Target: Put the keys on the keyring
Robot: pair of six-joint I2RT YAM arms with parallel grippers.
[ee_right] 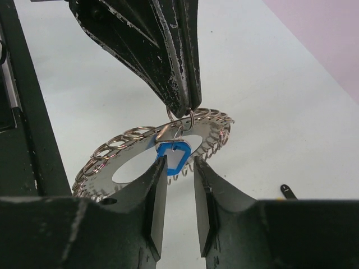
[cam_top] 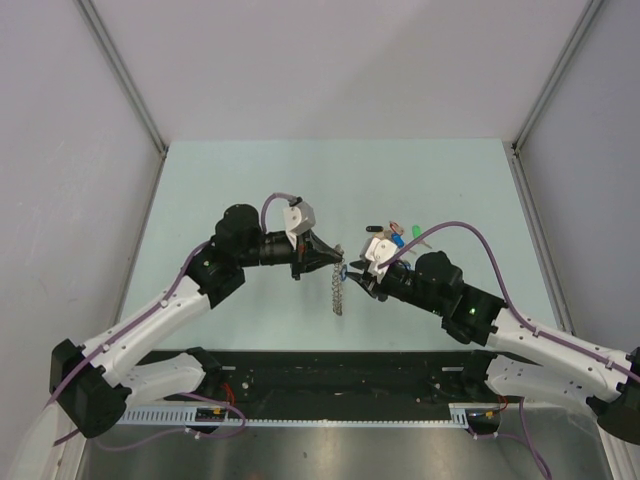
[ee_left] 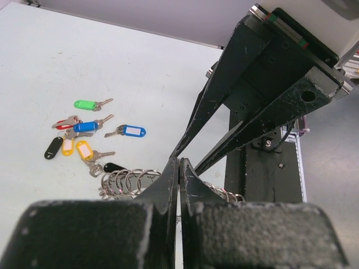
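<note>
Surface (cam_top: pixel 250 190) pale green beneath both arms; keyring (ee_right: pixel 92 178) held tilted above it, the left gripper (ee_right: pixel 182 106) clamped tight on a small loop at its rim. Right gripper (ee_right: pixel 179 168) stands with fingers parted, a blue key (ee_right: pixel 171 156) dangling from the rim just at their tips. Other keys (ee_left: pixel 84 126) lie clustered on the surface
</note>
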